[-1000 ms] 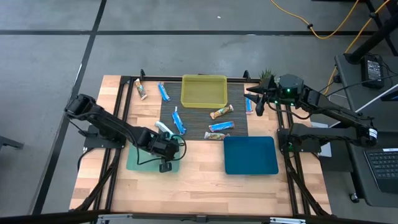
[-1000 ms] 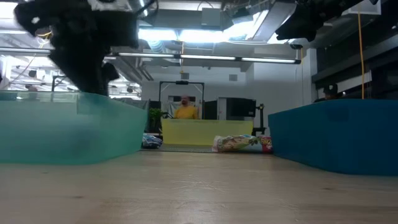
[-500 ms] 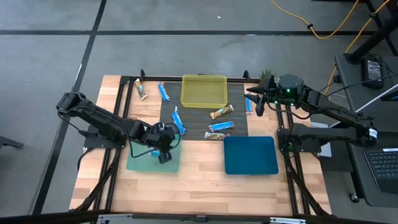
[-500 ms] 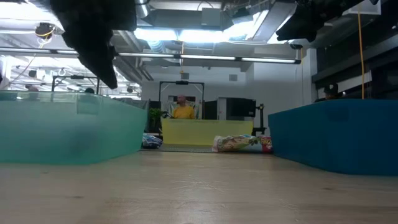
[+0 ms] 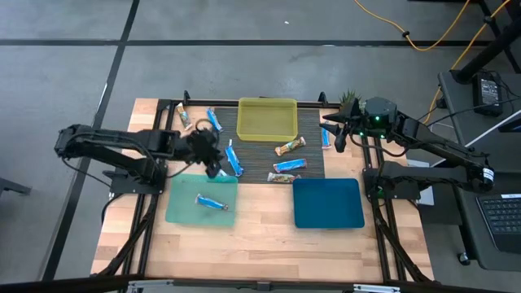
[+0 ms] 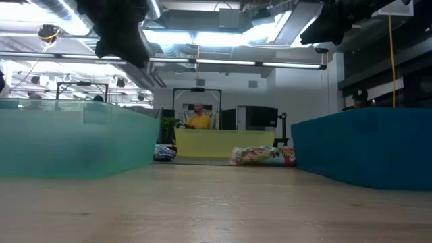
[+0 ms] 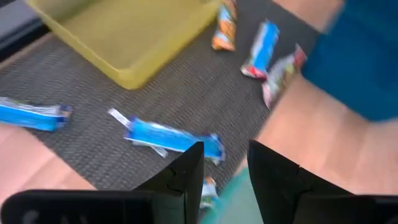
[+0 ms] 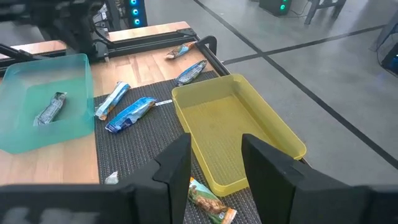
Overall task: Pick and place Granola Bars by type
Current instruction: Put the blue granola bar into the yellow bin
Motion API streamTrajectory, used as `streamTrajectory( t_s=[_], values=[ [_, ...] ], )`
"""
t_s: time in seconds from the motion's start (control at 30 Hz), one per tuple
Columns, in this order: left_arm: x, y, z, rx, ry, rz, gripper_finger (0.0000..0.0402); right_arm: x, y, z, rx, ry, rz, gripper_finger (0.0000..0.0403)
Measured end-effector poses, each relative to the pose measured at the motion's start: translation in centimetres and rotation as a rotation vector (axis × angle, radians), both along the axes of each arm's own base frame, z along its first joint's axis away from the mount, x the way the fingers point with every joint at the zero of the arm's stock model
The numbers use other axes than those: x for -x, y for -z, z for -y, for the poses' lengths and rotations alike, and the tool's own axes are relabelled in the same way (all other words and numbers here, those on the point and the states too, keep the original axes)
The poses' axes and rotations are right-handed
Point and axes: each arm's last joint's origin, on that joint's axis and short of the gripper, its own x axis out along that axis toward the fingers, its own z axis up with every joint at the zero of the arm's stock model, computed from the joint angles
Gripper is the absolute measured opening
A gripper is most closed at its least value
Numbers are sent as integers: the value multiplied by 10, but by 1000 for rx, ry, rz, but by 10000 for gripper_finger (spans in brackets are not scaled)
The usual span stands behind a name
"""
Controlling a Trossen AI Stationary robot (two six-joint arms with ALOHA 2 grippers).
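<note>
Since half-second-earlier frame: left pincer [image 5: 213,157] withdrawn from teal tray [image 5: 181,213] toward mat, one blue bar [image 5: 211,202] left lying inside tray.

High view: loose bars counted near eight on mat [image 5: 260,155] and counter [image 5: 260,236]: about five blue, three tan; exact tally uncertain. Right pincer [image 5: 332,130] parked beside yellow tray [image 5: 267,119].

Left wrist view: left pincer [image 7: 225,163] open, empty; next blue bar [image 7: 168,137] just ahead of fingertips. Likely light, crinkly, slippery wrapper; grip across middle.

Right wrist view: right pincer [image 8: 214,163] open, empty.

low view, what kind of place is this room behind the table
Probably a robotics lab or industrial workshop. The low view shows an open ceiling with strip lights and exposed ducts, a person in yellow at the back beside equipment racks, and the high view shows bare concrete floor with a yellow cable trailing across it.
</note>
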Motion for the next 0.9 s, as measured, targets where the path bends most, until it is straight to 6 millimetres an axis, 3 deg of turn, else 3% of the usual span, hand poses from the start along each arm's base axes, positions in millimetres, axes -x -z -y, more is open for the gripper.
streamTrajectory(
  t_s=[0.47, 0.9],
  values=[
    [10, 0, -56, 76, -262, 31, 116, -3, -9, 2, 134, -35, 51, 145],
    [7, 29, -128, 127, -509, -26, 116, -5, -18, 3, 201, -39, 124, 145]
  ],
)
